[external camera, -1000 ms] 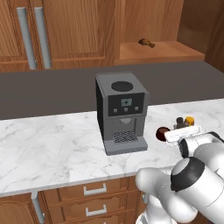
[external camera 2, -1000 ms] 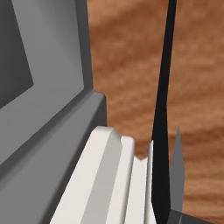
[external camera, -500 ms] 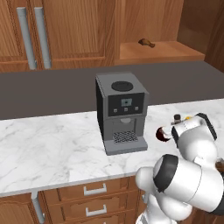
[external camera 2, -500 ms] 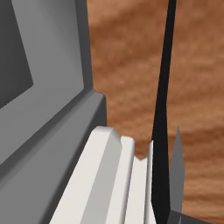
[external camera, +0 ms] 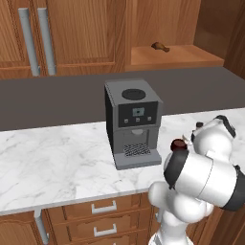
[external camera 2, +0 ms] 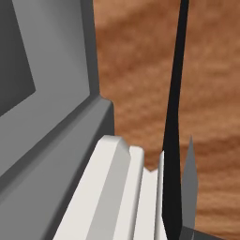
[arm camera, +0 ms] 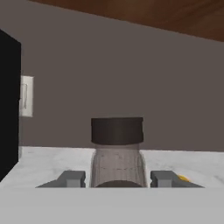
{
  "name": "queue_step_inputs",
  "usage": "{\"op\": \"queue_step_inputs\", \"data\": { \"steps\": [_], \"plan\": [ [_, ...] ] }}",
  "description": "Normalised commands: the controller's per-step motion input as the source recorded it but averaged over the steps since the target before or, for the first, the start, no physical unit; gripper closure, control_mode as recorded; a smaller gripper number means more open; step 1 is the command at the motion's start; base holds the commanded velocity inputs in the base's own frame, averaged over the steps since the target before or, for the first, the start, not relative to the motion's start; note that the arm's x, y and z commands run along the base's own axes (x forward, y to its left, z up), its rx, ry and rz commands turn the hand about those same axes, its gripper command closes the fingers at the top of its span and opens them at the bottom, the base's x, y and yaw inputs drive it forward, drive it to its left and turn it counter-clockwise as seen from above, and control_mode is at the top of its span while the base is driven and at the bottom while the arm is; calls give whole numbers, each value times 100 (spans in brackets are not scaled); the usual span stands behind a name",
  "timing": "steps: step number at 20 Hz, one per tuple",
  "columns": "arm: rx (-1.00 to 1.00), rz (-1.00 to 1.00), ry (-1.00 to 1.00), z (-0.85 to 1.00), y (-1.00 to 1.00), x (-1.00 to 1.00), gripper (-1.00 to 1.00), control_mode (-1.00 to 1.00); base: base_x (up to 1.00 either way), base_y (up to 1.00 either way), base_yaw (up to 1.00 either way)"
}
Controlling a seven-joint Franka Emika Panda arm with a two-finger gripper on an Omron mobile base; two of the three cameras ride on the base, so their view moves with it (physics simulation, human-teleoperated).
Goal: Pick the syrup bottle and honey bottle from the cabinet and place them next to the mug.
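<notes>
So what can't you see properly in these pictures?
- Syrup bottle: hand view, its lower body is hidden behind the white gripper body, between the claw fingers.
- Mug: left base view, its lower edge hidden behind the robot's white arm.
- Honey bottle: hand view, just an orange sliver behind the right finger.
- Small brown thing in the cabinet: left base view, too small to name.
</notes>
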Motion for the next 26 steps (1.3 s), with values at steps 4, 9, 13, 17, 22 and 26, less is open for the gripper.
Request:
{"op": "queue_step_inputs", "data": {
  "steps": [4,9,13,17,22,26],
  "plan": [
    [7,0,0,-14,-33,-15,100,-100,0,0,0],
    [10,0,0,-16,-21,-10,100,-100,0,0,0],
    [14,0,0,-23,-8,-6,100,-100,0,0,0],
    [9,0,0,-23,0,0,100,-100,0,0,0],
    [3,0,0,-29,0,-2,-100,-100,0,0,0],
    [1,0,0,-10,0,-9,-100,-100,0,0,0]
  ]
}}
